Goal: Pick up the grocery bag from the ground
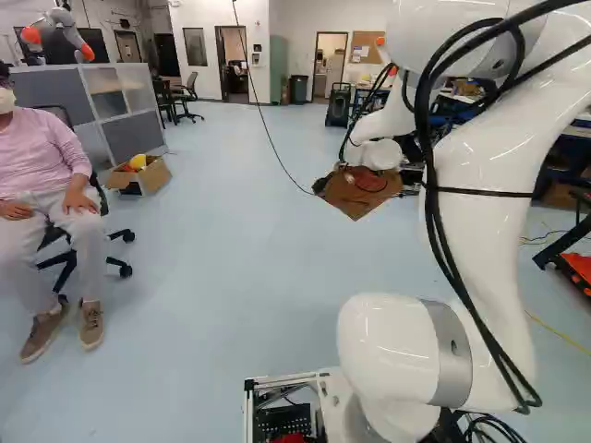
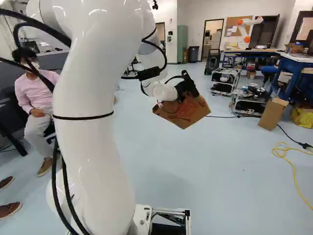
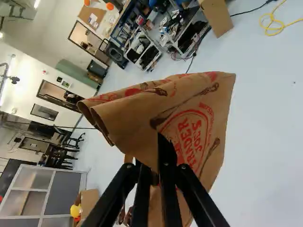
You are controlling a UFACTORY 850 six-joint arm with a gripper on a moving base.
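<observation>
In the right base view my black gripper [image 2: 187, 90] is held out ahead of the arm, above the floor. The brown paper grocery bag [image 2: 182, 115] with red print hangs from it, tilted, off the ground. In the wrist view the gripper [image 3: 161, 166] is shut on the bag [image 3: 187, 120], with crumpled paper pinched between its fingers. The bag's folded part reaches out ahead of the fingertips, and some of it lies behind the fingers, partly hidden. The left base view also shows the bag [image 1: 355, 201] in the air.
A seated person [image 1: 55, 185] is at the left of the left base view, near an open cardboard box [image 1: 152, 177]. Wheeled carts [image 2: 224, 81], a cardboard box [image 2: 273, 113] and a yellow cable [image 2: 293, 169] are on the right. Another robot [image 2: 249, 23] stands far back.
</observation>
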